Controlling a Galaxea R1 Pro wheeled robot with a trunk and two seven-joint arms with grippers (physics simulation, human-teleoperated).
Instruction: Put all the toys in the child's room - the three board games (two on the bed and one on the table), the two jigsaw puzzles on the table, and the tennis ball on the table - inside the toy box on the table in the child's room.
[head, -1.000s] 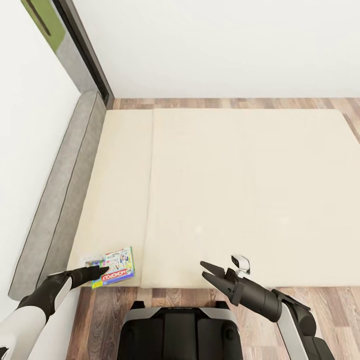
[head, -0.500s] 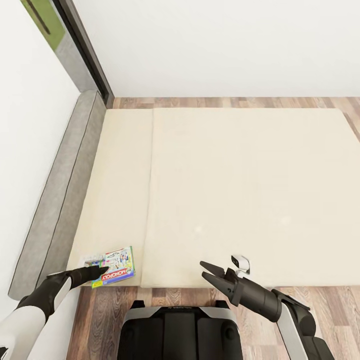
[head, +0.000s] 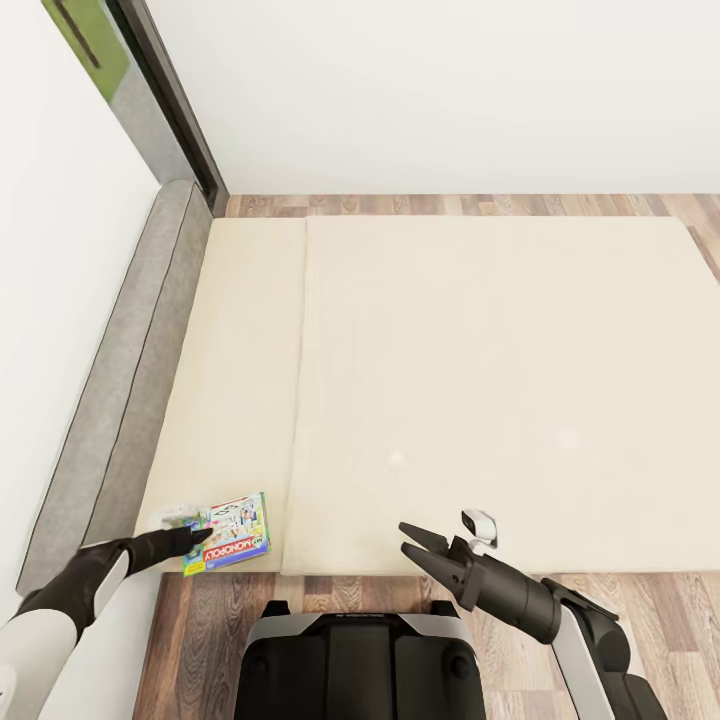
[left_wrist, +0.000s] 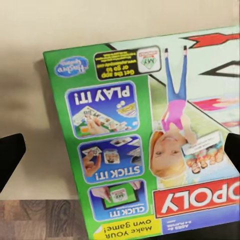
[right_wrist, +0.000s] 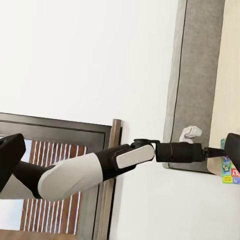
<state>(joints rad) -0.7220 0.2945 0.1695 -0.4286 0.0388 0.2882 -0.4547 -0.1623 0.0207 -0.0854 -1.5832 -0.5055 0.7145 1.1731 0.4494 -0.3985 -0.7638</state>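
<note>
One board game, the green Monopoly box (head: 232, 534), lies flat at the near left corner of the cream bed (head: 480, 380). My left gripper (head: 195, 541) hovers over the box's left part, open. In the left wrist view the box (left_wrist: 145, 145) lies between the spread fingertips (left_wrist: 10, 160), with nothing gripped. My right gripper (head: 415, 541) hangs open above the bed's near edge, well right of the box. In the right wrist view a sliver of the box (right_wrist: 230, 172) shows past my left arm (right_wrist: 100, 167).
A grey padded headboard (head: 130, 380) runs along the bed's left side against the white wall. A dark frame (head: 170, 100) stands at the far left corner. Wood floor (head: 450, 205) shows beyond the bed and by my base (head: 360, 660).
My left arm has drawn slightly back and to the left over the Monopoly box. The box and the right arm have barely moved.
</note>
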